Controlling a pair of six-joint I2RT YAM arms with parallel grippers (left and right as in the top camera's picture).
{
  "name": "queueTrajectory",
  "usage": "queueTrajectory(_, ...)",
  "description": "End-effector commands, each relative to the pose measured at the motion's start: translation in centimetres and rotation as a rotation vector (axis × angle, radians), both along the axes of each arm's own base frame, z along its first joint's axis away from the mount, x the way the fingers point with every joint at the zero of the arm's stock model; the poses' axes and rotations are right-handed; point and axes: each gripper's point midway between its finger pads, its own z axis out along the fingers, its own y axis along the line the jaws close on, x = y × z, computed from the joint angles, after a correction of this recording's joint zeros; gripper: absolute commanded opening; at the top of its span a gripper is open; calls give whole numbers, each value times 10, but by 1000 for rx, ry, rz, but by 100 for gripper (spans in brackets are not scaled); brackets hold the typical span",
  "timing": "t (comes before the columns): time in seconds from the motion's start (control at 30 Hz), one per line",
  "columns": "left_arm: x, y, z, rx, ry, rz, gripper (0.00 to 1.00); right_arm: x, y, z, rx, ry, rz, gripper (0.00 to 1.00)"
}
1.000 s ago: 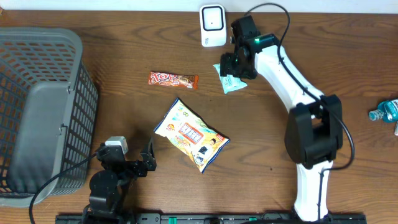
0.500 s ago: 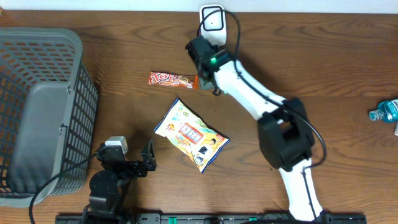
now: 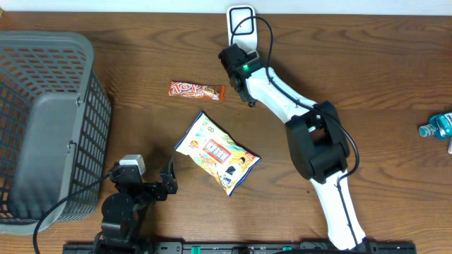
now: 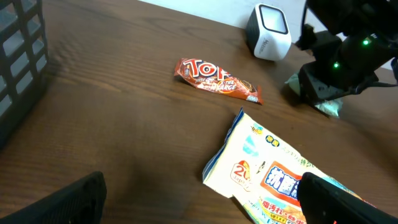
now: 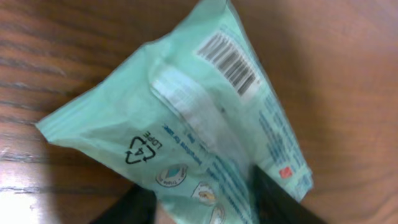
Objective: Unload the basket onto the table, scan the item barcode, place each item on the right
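Observation:
A teal packet point(image 5: 205, 124) fills the right wrist view with its printed barcode point(image 5: 227, 62) facing the camera. My right gripper point(image 5: 205, 208) is closing on the packet's lower end, one dark finger on each side. From overhead the right gripper point(image 3: 240, 81) hangs just below the white scanner point(image 3: 241, 28) and hides the packet. The left wrist view shows a corner of the packet point(image 4: 326, 107) under that gripper, near the scanner point(image 4: 268, 31). My left gripper point(image 4: 199, 205) stands open and empty at the table's front edge.
A red candy bar point(image 3: 196, 90) lies left of the right gripper. A yellow snack bag point(image 3: 217, 153) sits mid-table. A grey basket point(image 3: 42, 127) fills the left side. A blue bottle point(image 3: 438, 127) lies at the right edge.
The right arm swung left from beside the scanner, down to the teal packet on the table, and its jaws narrowed on it. The left arm stayed still.

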Motion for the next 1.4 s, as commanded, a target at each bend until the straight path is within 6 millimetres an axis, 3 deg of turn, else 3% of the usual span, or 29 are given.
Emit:
queueTrajectory(0.0,-1,0,-10,-2,28,4,98,-51,-9,-95,-12,325,74,23)
queueTrajectory(0.07,-1,0,-10,-3,29,4,98,-60,-14,-106,-36,378,93,3)
queueTrajectory(0.17,-1,0,-10,-2,28,4,98,-66,-11,-107,-13,416,121,1)
queueTrajectory(0.27,-1,0,-10,-3,29,4,98,-60,9,-85,76,409,166,1)
queueTrajectory(0.37,-1,0,-10,-2,28,4,98,-54,46,-34,271,393,244,1)
queueTrajectory(0.47,-1,0,-10,-3,29,4,98,-57,91,37,575,389,442,1)
queueTrajectory(0.57,-1,0,-10,-3,29,4,98,-60,106,98,838,354,572,1)
queueTrajectory(0.67,-1,0,-10,-3,29,4,98,-60,103,132,1089,361,614,1)
queueTrajectory(0.73,-1,0,-10,-3,29,4,98,-57,98,131,1177,379,599,1)
queueTrajectory(0.8,-1,0,-10,-3,29,4,98,-52,84,110,1152,406,535,1)
queueTrajectory(0.83,-1,0,-10,-3,29,4,98,-51,73,94,1090,431,474,2)
queueTrajectory(0.93,-1,0,-10,-2,28,4,98,-61,49,64,880,490,406,18)
queueTrajectory(1.03,-1,0,-10,-3,29,4,98,-69,48,59,756,498,502,26)
queueTrajectory(1.13,-1,0,-10,-3,29,4,98,-65,35,45,512,474,525,34)
queueTrajectory(1.2,-1,0,-10,-2,28,4,98,-65,34,39,402,465,533,36)
queueTrajectory(1.27,-1,0,-10,-2,28,4,98,-64,48,39,336,431,572,50)
queueTrajectory(1.37,-1,0,-10,-2,28,4,98,-60,55,38,238,387,596,58)
